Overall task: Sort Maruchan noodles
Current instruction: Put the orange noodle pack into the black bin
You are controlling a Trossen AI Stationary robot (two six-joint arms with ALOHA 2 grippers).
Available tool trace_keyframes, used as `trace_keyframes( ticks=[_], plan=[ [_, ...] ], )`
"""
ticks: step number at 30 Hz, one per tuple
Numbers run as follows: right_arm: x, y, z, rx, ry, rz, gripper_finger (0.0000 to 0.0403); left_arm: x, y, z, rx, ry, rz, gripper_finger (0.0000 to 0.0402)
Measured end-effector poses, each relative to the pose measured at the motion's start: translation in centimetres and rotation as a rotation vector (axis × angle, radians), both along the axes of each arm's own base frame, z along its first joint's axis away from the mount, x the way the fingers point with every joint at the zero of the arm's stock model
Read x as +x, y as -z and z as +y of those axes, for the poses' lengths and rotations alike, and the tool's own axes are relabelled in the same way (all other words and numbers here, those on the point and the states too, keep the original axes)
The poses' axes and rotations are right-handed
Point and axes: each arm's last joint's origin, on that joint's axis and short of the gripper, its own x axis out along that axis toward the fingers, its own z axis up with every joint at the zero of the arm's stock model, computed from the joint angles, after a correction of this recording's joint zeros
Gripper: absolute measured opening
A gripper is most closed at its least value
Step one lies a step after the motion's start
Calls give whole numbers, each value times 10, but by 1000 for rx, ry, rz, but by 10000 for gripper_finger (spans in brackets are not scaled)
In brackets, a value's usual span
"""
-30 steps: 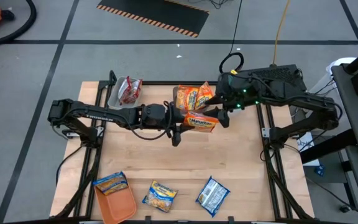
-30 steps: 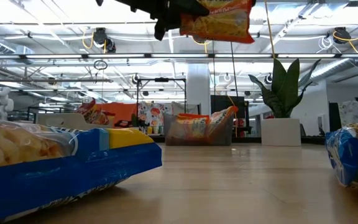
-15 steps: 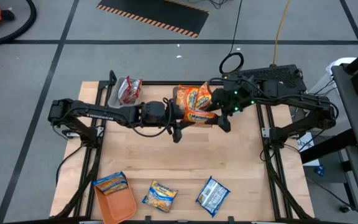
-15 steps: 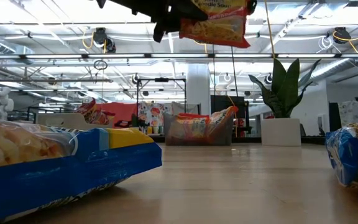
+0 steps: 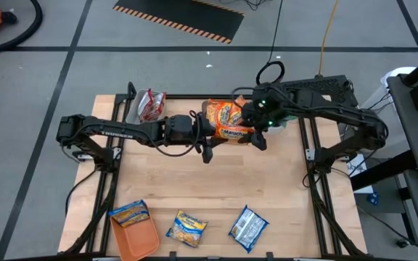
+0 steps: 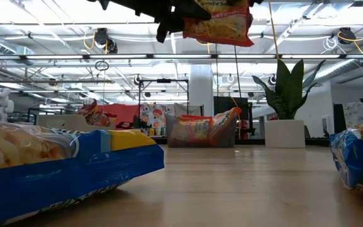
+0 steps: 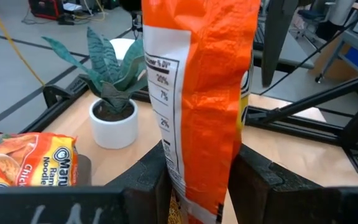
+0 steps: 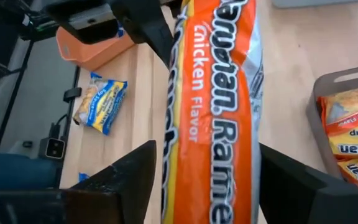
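orange packet [image 5: 232,133] between both grippers, mid-table

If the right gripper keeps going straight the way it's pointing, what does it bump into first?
Probably the orange noodle packet the left gripper is holding. It already sits between the right gripper's open fingers, so the packet comes first, then likely the left gripper just behind it, though depth is hard to judge.

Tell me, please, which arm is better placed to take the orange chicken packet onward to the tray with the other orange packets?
The right. The left gripper is shut on the orange packet, but the right gripper stands open around its other end, and the grey tray of orange packets lies at the far edge, between the two arms.
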Motion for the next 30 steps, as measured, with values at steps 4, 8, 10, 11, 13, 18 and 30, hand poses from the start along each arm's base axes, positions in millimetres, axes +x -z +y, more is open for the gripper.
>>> trace_keyframes(
  ticks=[4, 8, 10, 11, 13, 18, 30],
  plan=[
    [4, 4, -1, 4, -3, 13, 223, 0, -1, -1, -4, 0, -6, 124],
    [7, 7, -1, 26, -10, 26, 201, 0, -1, -2, -10, 6, -8, 124],
    [7, 7, -1, 32, -6, 30, 188, 0, -1, -4, -13, 8, -9, 124],
    [7, 7, -1, 34, -6, 30, 180, 0, -1, -4, -13, 8, -10, 124],
    [7, 7, -1, 33, -8, 30, 165, 0, -1, -4, -16, 8, -10, 124],
    [7, 7, -1, 9, -28, 26, 133, 0, -1, -4, -55, -1, -15, 124],
    [5, 6, 2, 86, -11, 36, 126, 1, -2, -6, -64, 10, -33, 124]
  ],
)
